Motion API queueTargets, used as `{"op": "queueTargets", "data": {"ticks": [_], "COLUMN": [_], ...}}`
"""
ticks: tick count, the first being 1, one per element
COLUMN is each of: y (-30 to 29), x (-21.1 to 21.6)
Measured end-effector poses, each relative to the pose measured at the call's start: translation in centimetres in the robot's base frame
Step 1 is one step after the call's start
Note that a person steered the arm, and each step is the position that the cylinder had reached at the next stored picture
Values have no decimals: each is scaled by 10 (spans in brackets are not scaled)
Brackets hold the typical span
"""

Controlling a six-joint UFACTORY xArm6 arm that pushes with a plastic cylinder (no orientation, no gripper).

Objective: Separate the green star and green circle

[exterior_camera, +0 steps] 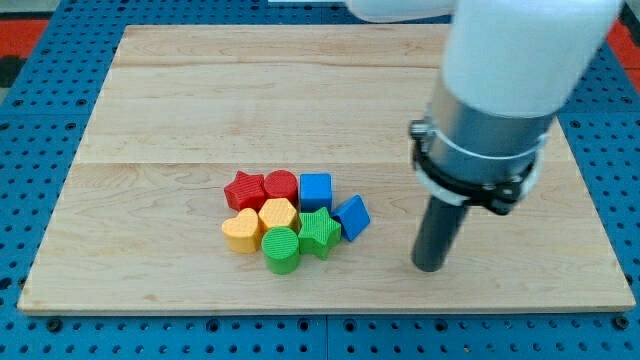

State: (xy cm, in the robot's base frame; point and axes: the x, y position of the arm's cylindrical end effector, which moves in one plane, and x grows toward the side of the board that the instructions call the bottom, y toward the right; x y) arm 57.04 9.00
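Bright, even light falls from above on my wooden board (pixel 300 110), which shows no glare. The clustered blocks throw only thin, soft shadows at their bases, the green circle (pixel 282 249) and green star (pixel 319 232) included. My arm's white housing (pixel 520 45) is washed out and out of focus (it sits closest to the lens). A faint shadow pools around my tip (pixel 429 267). The blue pegboard (pixel 20 130) stays sharp at the edges.

Green star (pixel 319 232) and green circle (pixel 282 249): touching, side by side. Circle at view's lower left of star. Both flat on board, at cluster's bottom edge.
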Motion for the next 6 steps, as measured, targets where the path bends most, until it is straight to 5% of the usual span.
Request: {"op": "queueTargets", "data": {"ticks": [3,6], "y": [-32,-133], "x": [0,7]}}
